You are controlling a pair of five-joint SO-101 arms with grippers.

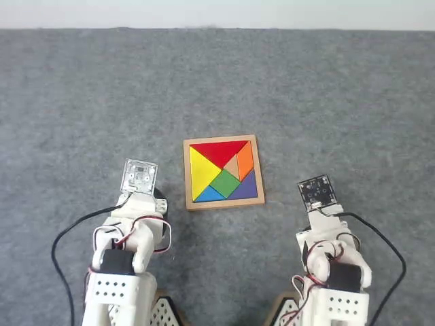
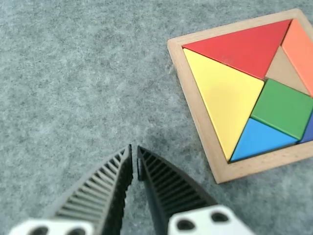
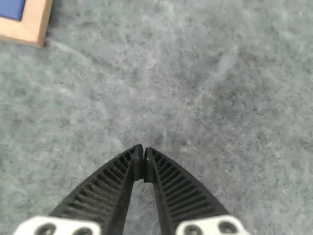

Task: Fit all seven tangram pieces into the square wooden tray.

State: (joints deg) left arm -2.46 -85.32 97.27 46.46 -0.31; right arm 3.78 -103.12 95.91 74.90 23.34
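Tangram pieces (image 1: 223, 173), all seven, lie flat inside the square wooden tray (image 1: 186, 178) and fill it edge to edge. I see the red triangle (image 1: 219, 151) along the tray's far side, and the yellow triangle (image 1: 201, 173) on the side towards my left arm. The green square (image 2: 283, 107) sits in the middle and the blue triangle (image 2: 257, 141) at the near edge. The tray rests on the grey bench (image 1: 306, 88). My left gripper (image 2: 134, 149) hovers near the tray's near corner, its fingers drawn to a thin slit with nothing between them. My right gripper (image 3: 144, 148) hangs off the tray's opposite near corner, fingers pressed together and empty.
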